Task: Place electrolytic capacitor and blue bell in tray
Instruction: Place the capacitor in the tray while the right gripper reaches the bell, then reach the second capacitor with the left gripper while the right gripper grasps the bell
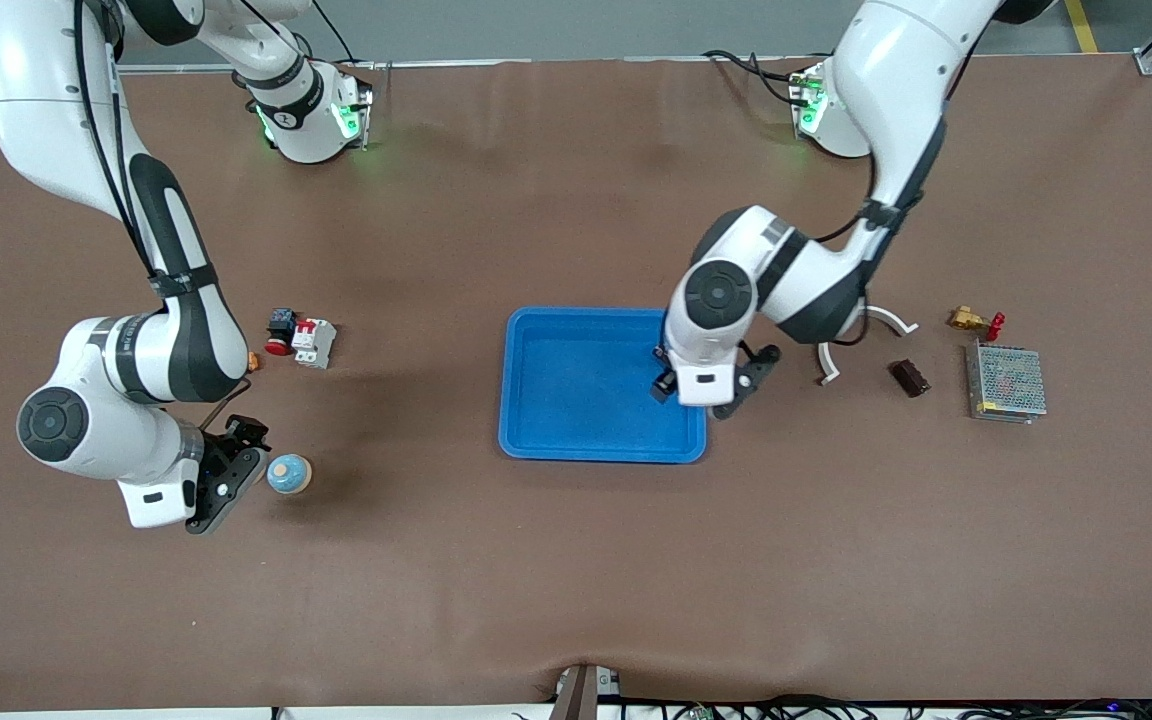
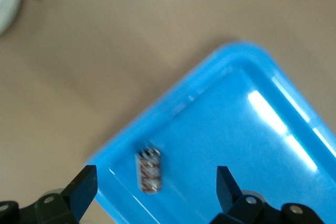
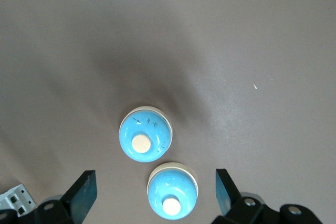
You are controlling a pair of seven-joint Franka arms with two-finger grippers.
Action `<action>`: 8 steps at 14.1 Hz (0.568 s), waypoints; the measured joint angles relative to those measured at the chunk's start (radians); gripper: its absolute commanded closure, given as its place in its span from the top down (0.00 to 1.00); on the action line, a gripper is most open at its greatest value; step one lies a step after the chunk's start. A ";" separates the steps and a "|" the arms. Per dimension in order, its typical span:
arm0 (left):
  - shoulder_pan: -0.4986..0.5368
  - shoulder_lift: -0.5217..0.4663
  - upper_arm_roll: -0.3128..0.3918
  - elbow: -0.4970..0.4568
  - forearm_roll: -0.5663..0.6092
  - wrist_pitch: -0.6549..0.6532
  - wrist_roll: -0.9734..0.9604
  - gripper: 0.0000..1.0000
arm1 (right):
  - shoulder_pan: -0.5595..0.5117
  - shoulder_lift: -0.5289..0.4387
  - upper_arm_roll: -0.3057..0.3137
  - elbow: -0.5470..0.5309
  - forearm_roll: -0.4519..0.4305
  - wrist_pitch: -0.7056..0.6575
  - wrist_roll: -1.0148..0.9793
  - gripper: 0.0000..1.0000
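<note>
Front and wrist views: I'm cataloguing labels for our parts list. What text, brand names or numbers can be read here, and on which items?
No text can be read.
Electrolytic capacitor in the tray: dark sleeve with pale markings, too blurred to read.
Breaker-like switch: any print too small.
Mesh box: no label legible.
Blue bell: plain.

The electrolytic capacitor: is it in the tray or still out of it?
In. The left wrist view shows the electrolytic capacitor lying on the tray floor near a corner, between the open left hand's fingers, not gripped.
</note>
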 measured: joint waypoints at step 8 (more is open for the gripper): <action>0.256 -0.109 0.003 -0.083 0.043 -0.056 0.341 1.00 | 0.006 0.025 0.003 -0.018 0.000 0.003 -0.027 1.00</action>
